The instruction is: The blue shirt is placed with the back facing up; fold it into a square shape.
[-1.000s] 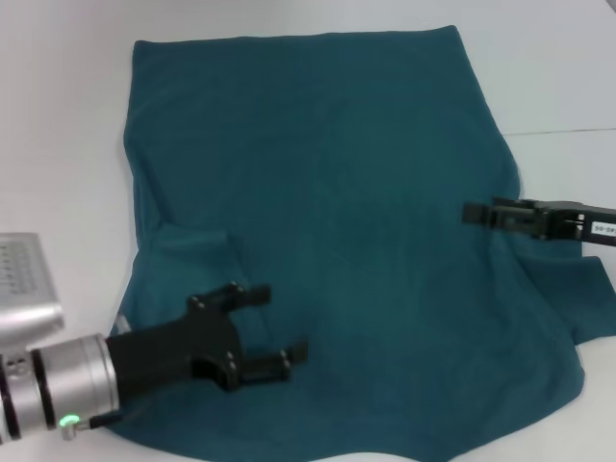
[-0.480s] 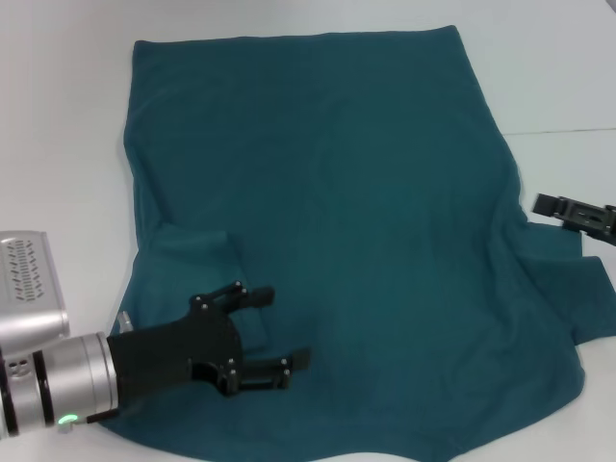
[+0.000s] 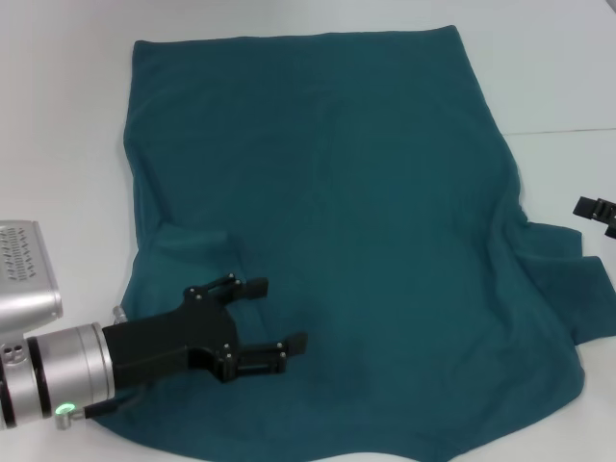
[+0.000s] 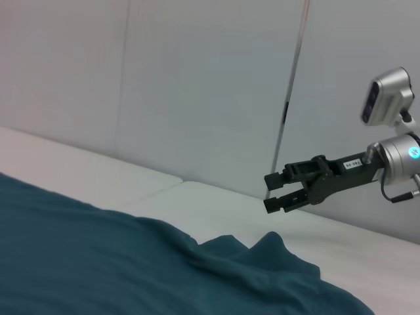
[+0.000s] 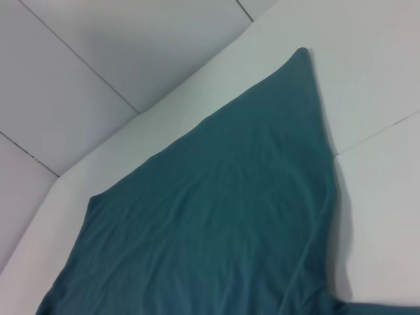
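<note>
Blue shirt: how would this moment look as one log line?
blue shirt: spread flat, unfolded | left gripper: open, over near-left part | right gripper: open, off right edge

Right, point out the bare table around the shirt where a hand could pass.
Bare table runs along the blue shirt's left edge, beyond its far hem, and right of it, where only the open right gripper hangs at the view's edge. The near left corner is crowded: the open left gripper sits over the folded sleeve.

Right gripper (image 3: 599, 213) is mostly chopped off at the right edge of the head view, only the fingertips poke in. Left arm covers the shirt's (image 3: 327, 221) near-left corner, and the shirt's near edge runs partly out of view.
</note>
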